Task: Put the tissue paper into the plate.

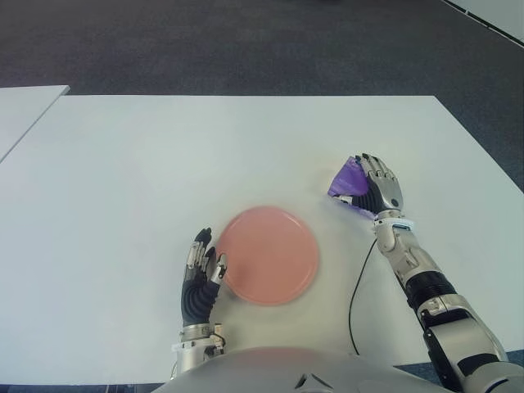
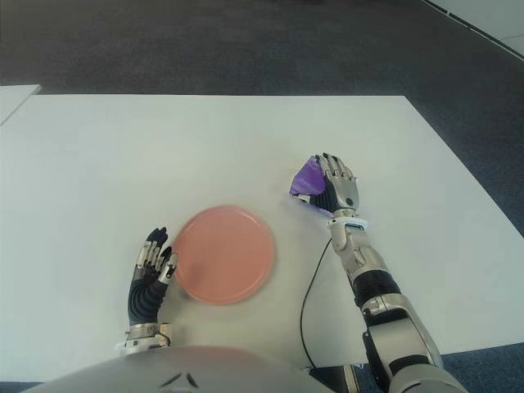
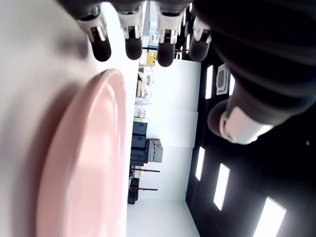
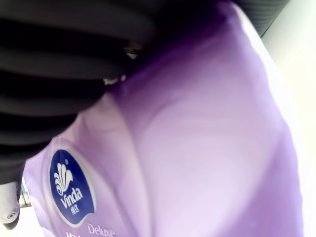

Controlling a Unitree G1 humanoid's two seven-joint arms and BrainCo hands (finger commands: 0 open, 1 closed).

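The tissue paper is a purple soft pack point(image 1: 345, 182) with a blue Vinda logo, lying on the white table point(image 1: 164, 164) to the right of the plate. My right hand point(image 1: 378, 190) covers the pack's right side, and its fingers point(image 4: 64, 59) are extended, not curled around the pack point(image 4: 197, 148). The pink round plate point(image 1: 270, 255) sits empty near the table's front edge, a hand's width left of the pack. My left hand point(image 1: 202, 266) shows just left of the plate's rim, fingers point(image 3: 133, 44) extended and holding nothing.
A thin black cable point(image 1: 356, 286) runs over the table from my right wrist toward the front edge. A second white table point(image 1: 20, 110) stands at the far left. Dark carpet point(image 1: 246, 41) lies beyond the table's far edge.
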